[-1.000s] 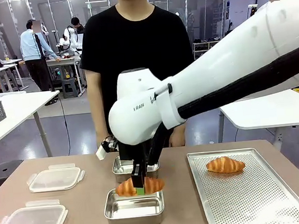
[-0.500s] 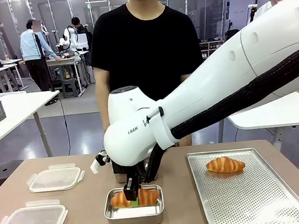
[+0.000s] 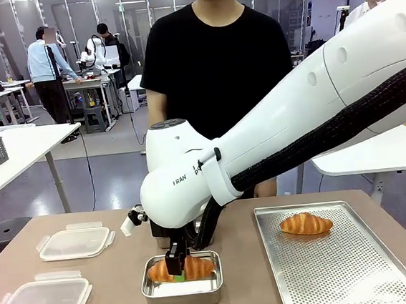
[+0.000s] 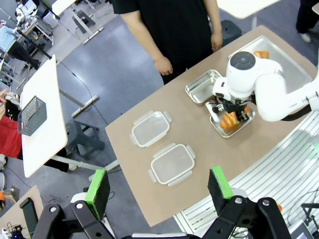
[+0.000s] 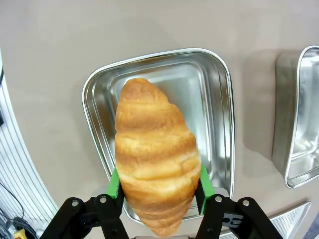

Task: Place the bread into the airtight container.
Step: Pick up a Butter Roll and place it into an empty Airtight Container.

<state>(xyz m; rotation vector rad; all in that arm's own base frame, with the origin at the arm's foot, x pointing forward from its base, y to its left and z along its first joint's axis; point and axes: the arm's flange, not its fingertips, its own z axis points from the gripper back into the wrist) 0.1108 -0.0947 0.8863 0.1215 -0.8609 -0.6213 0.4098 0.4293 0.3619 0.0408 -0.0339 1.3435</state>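
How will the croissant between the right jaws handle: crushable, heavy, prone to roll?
The golden-brown flaky croissant probably crushes easily: its layered crust bulges past the green pads. It looks puffy, so it is likely light for its bulk. Its rounded, tapered shape might rock in the shallow steel container, though the walls should stop any roll.

Left pincer (image 4: 158, 188) spread wide above table (image 4: 199, 137), two clear lids (image 4: 172, 164), croissant (image 4: 229, 121) in steel container (image 4: 226, 134), person (image 4: 174, 25) standing
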